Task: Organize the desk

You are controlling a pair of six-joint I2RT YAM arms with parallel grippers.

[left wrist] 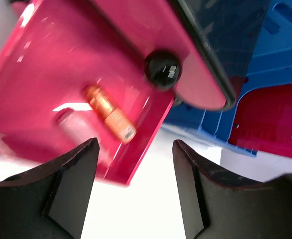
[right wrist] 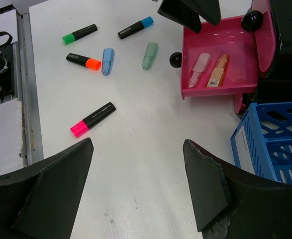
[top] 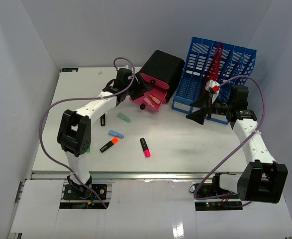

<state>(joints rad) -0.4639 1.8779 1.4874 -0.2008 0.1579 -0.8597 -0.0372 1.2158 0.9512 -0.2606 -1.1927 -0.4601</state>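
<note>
The white desk holds a black box with an open pink drawer. An orange highlighter and a pale pink one lie in the drawer. My left gripper hangs open just over the drawer's front edge, nothing between its fingers. My right gripper stands open and empty above bare desk, in front of the blue file rack. Loose highlighters lie on the desk: pink-black, orange-black, pastel blue, pastel green, blue-black and green-black.
The drawer has round black knobs. A red divider stands in the blue rack. Pale grey walls close in the desk at the left, back and right. A metal rail runs along the front edge.
</note>
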